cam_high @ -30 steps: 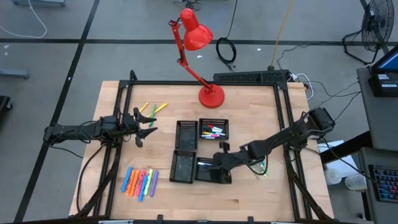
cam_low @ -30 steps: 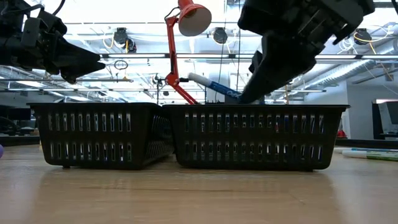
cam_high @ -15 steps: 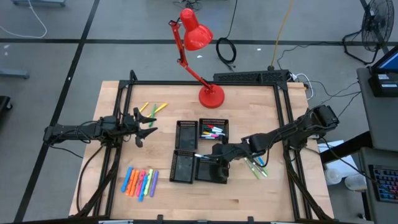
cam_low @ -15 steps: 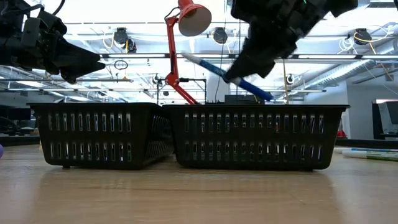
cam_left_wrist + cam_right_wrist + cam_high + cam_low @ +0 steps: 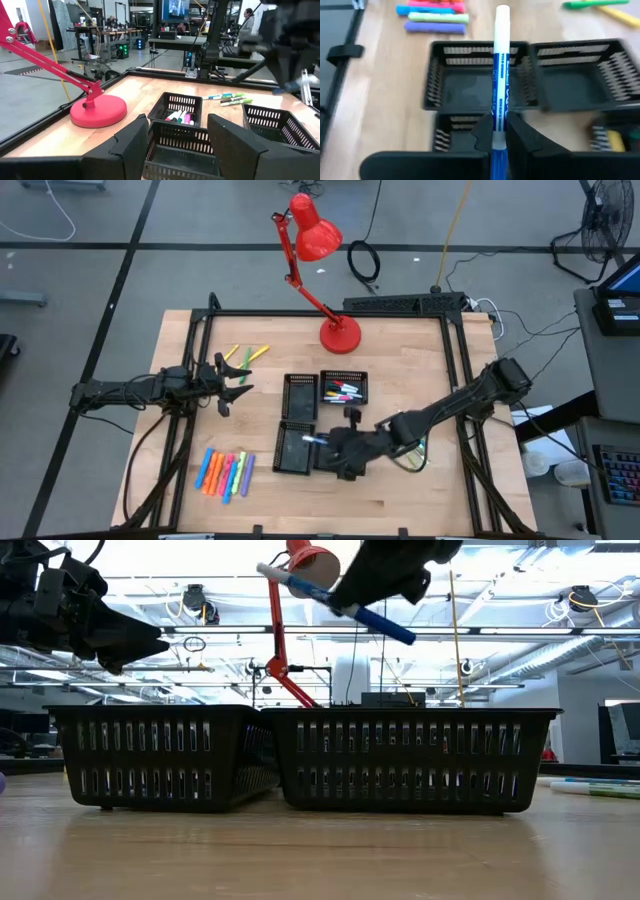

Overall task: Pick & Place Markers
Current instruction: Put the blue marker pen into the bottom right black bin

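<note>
On a wooden counter (image 5: 400,500), four black mesh trays sit in a two-by-two block. The right gripper (image 5: 335,448) hovers above the two near trays, its jaws clamped on a blue-and-white marker (image 5: 499,75) held at a slant, its white end reaching over the near-left tray (image 5: 293,450). The far-right tray (image 5: 344,389) holds several markers. A row of neon highlighters (image 5: 225,473) lies on the counter's near left side, and a few yellow and green markers (image 5: 246,355) lie at the far left. The left gripper (image 5: 232,383) waits above the counter's left side, jaws spread open. A red desk lamp (image 5: 339,335) stands at the far edge.
</note>
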Robot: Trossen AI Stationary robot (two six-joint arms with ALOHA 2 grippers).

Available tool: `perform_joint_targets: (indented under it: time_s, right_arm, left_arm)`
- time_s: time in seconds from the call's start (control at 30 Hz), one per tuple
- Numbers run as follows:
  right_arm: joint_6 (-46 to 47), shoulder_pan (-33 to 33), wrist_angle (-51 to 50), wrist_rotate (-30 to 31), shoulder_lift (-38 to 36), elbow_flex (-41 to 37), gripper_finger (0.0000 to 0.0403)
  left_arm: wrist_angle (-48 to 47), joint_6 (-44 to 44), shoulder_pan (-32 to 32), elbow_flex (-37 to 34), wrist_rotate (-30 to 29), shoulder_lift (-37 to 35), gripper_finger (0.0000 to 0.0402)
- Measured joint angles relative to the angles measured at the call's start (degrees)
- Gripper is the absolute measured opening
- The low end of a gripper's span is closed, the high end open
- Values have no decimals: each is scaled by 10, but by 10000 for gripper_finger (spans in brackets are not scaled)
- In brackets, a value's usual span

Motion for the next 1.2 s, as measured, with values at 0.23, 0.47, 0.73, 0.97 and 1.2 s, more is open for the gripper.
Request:
perform_joint_targets:
  time_s: [0.23, 0.47, 0.73, 0.97, 1.2]
  right_arm:
    - [27, 0, -29, -37, 49, 11, 20]
    - [83, -3, -39, -29, 50, -2, 20]
    - [169, 4, -38, -31, 50, -34, 20]
    - [245, 10, -38, -48, 50, -58, 34]
    - [275, 11, -33, -75, 50, -61, 59]
  left_arm:
    - [-1, 0, 0, 0, 0, 0, 209]
    - [-1, 0, 0, 0, 0, 0, 209]
    - [-1, 0, 0, 0, 0, 0, 209]
    - [-1, 0, 0, 0, 0, 0, 209]
    - [0, 0, 0, 0, 0, 0, 209]
